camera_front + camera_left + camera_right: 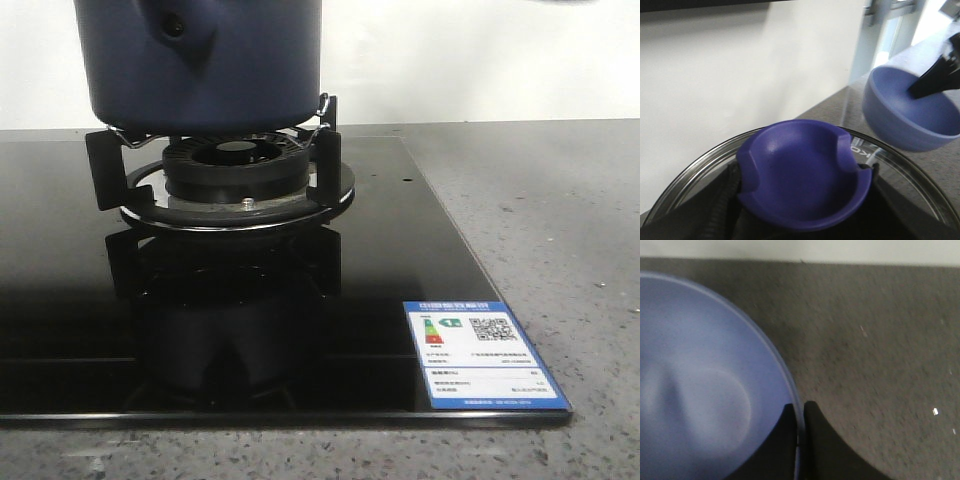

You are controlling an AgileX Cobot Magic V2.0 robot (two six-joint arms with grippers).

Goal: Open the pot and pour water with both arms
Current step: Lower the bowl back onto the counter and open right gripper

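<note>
The dark navy pot (200, 60) stands on the burner's pan support at the top left of the front view; its top is cut off. In the left wrist view my left gripper (802, 175) is shut on the purple-blue knob (800, 170) of the glass lid (690, 175), one black finger on each side. I cannot tell whether the lid rests on the pot. My right gripper (800, 410) is shut on the rim of the light-blue bowl (700, 390). The bowl (910, 110) and a right finger (935, 80) also show in the left wrist view. Neither gripper shows in the front view.
The burner (235, 170) and its black pan support (325, 150) sit on a black glass cooktop (80, 300) with a blue-edged label (485, 355) at its front right corner. Grey speckled counter (540, 200) lies to the right. A white wall (480, 60) stands behind.
</note>
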